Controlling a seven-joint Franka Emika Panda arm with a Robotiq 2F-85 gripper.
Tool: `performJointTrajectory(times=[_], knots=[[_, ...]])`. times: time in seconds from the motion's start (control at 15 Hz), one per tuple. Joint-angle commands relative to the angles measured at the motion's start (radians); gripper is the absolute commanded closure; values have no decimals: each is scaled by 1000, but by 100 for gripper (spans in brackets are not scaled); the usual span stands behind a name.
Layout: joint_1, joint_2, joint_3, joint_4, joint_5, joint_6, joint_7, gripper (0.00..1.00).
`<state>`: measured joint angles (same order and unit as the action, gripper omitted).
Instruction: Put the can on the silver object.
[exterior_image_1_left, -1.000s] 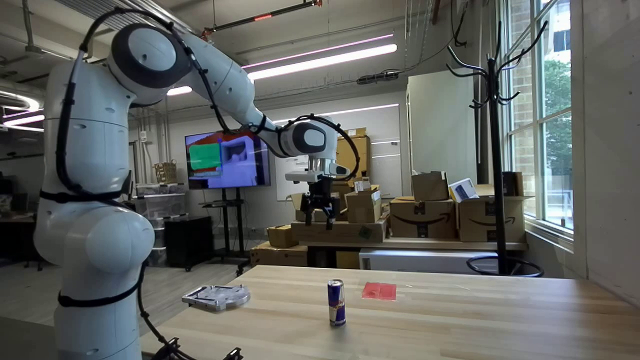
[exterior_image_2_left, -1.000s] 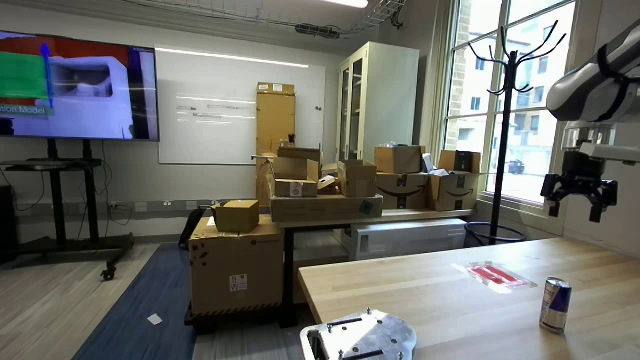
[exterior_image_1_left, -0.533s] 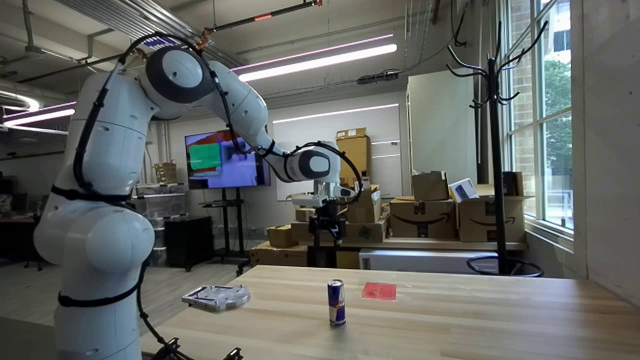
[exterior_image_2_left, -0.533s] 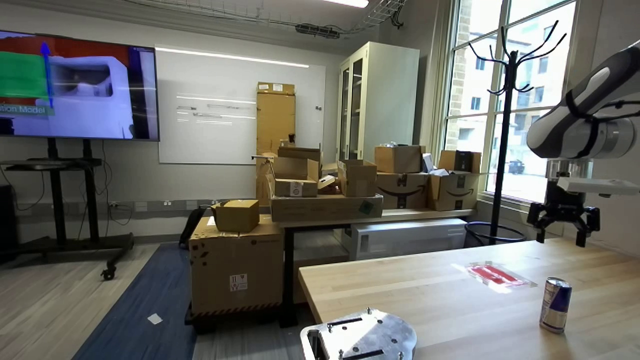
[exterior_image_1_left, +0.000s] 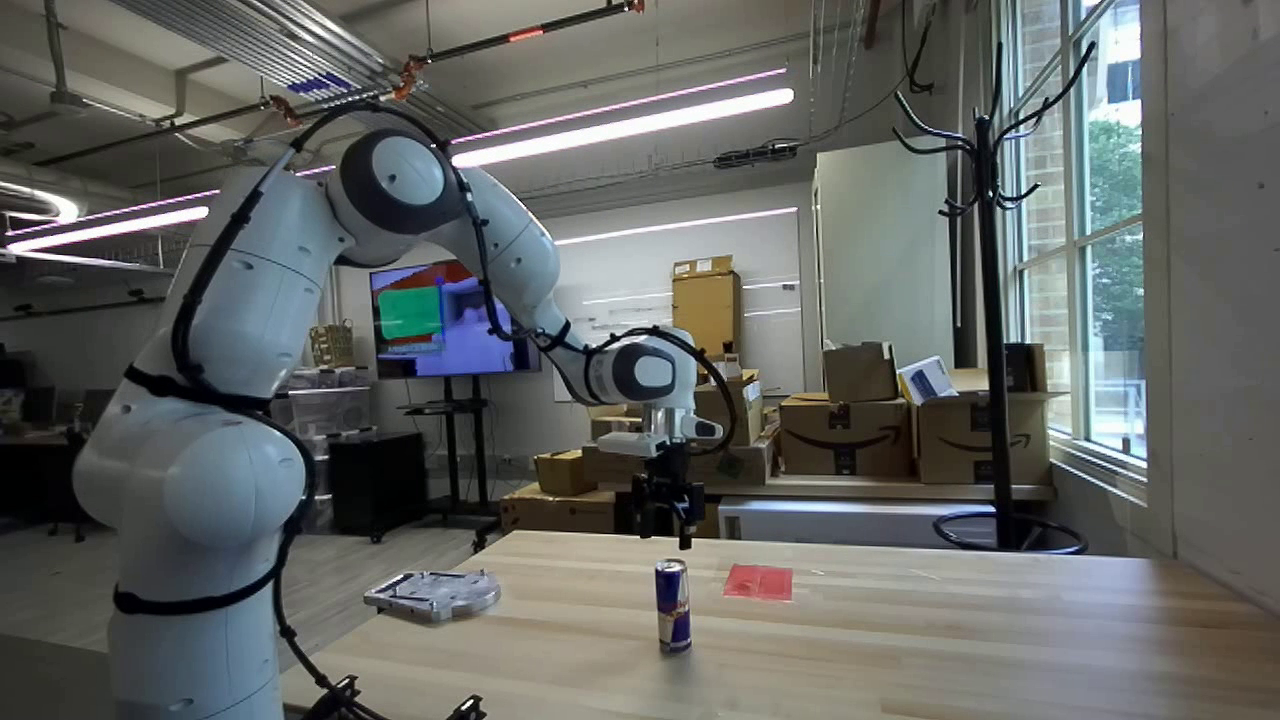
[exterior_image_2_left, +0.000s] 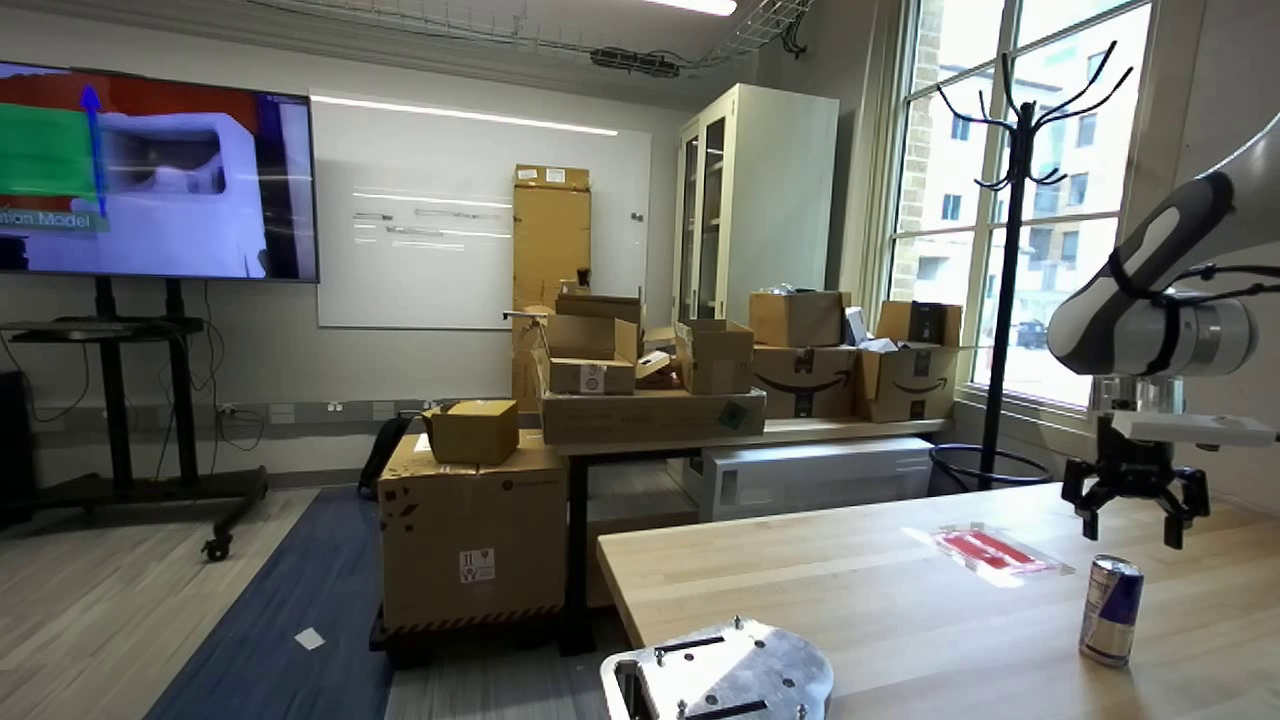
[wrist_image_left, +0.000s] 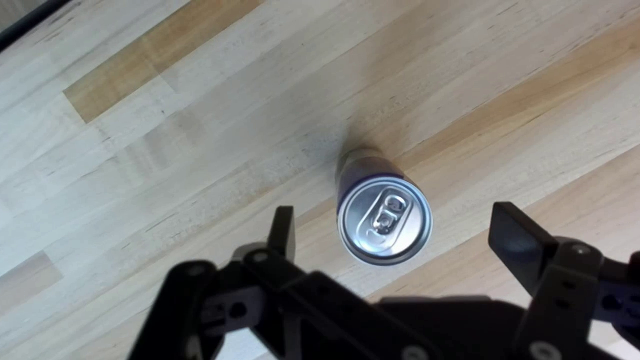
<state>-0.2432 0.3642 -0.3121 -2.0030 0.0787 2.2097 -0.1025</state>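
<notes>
The can (exterior_image_1_left: 673, 606) stands upright on the wooden table, dark blue with a silvery top and a reddish mark. It also shows in an exterior view (exterior_image_2_left: 1110, 612) and, from above, in the wrist view (wrist_image_left: 384, 220). The silver object (exterior_image_1_left: 432, 594), a low flat metal plate with slots and holes, lies at the table's edge nearer the robot base. It is partly cut off in an exterior view (exterior_image_2_left: 745, 665) and out of the wrist view. My gripper (exterior_image_1_left: 666, 540) is open, pointing down just above the can. In the wrist view the can top lies between its fingers (wrist_image_left: 394, 220), untouched.
A flat red item (exterior_image_1_left: 758, 582) is taped to the table (exterior_image_1_left: 900, 640) beyond the can. Cardboard boxes (exterior_image_1_left: 845, 435) and a black coat stand (exterior_image_1_left: 995, 330) stand behind the table. A cable and black clips (exterior_image_1_left: 345, 695) lie near the robot base.
My arm has reached forward and lowered, bringing the open gripper down from well above the table to just over the can. The can and the silver object have not moved.
</notes>
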Motion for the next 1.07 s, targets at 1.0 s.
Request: performJointTrajectory(times=[1.0], knots=[[-73, 212, 76, 158, 33, -17, 19, 0]])
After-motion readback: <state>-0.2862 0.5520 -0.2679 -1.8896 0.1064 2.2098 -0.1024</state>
